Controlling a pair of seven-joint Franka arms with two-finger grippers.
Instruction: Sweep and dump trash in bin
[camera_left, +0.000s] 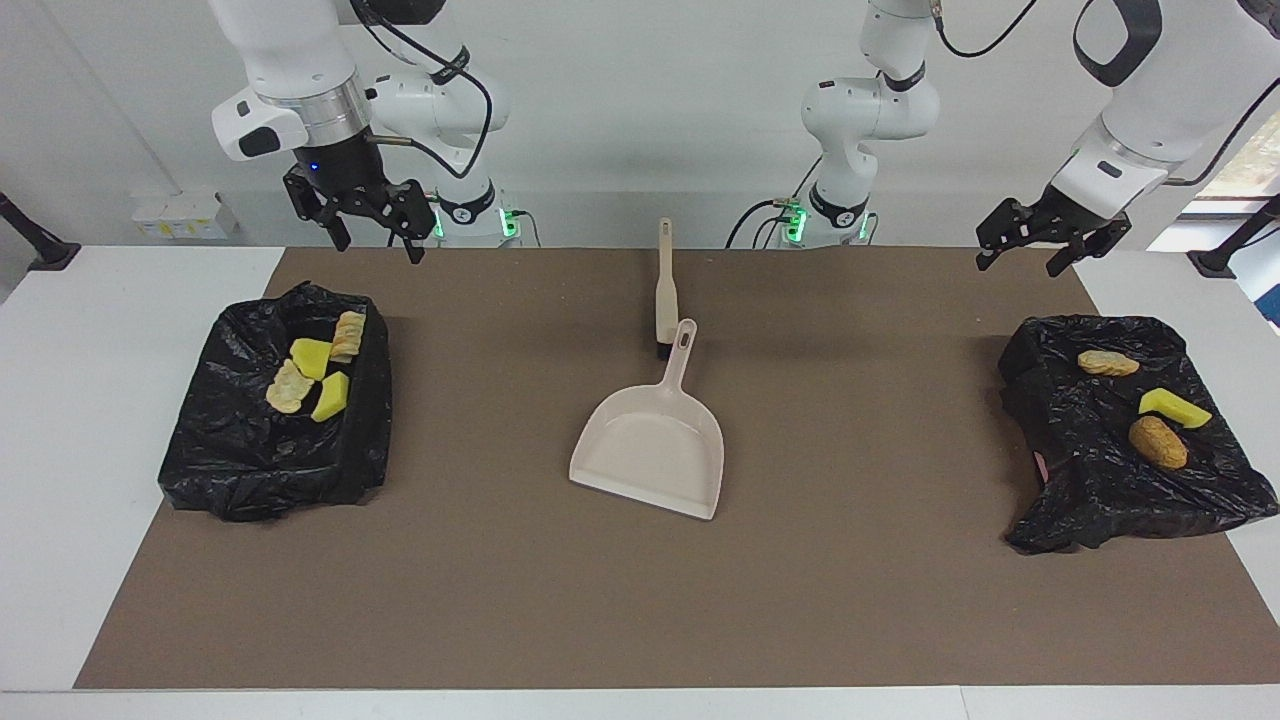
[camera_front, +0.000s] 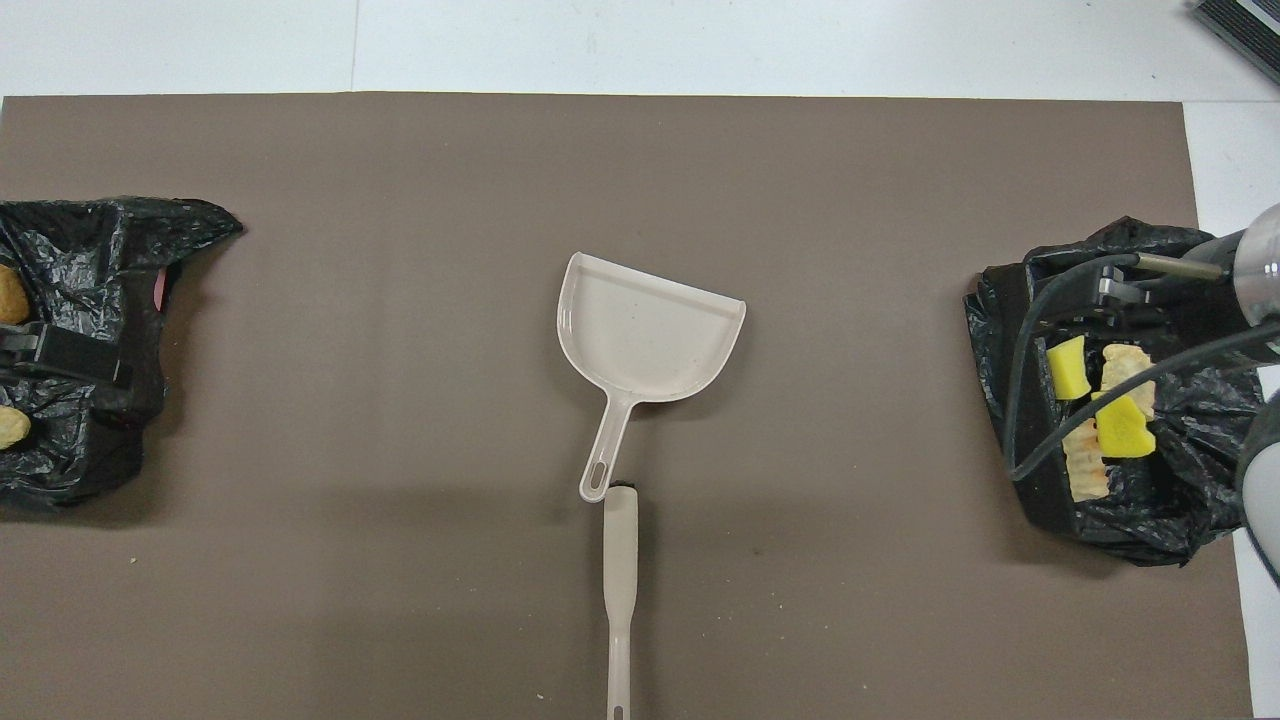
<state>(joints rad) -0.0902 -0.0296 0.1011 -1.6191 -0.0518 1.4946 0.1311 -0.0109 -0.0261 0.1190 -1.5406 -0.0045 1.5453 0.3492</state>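
Left gripper (camera_left: 1052, 243): raised over mat edge near black-bagged bin (camera_left: 1120, 500), fingers spread, empty. Right gripper (camera_left: 368, 222): likewise over second bagged bin (camera_left: 250, 460). Yellow, beige, orange-brown trash lumps (camera_left: 312, 377): inside both bins.

A smooth, faintly glossy beige plastic dustpan (camera_left: 655, 448) lies on a matt brown paper-like mat (camera_left: 860, 600); crinkled, shiny black plastic bin liners (camera_left: 260, 455) hold porous yellow sponge-like wedges (camera_left: 331, 397).

2 bins (camera_left: 275, 455), 7 trash bits (camera_left: 311, 357), 1 dustpan (camera_left: 650, 455), 1 brush (camera_left: 666, 290), 2 hands (camera_left: 368, 215).
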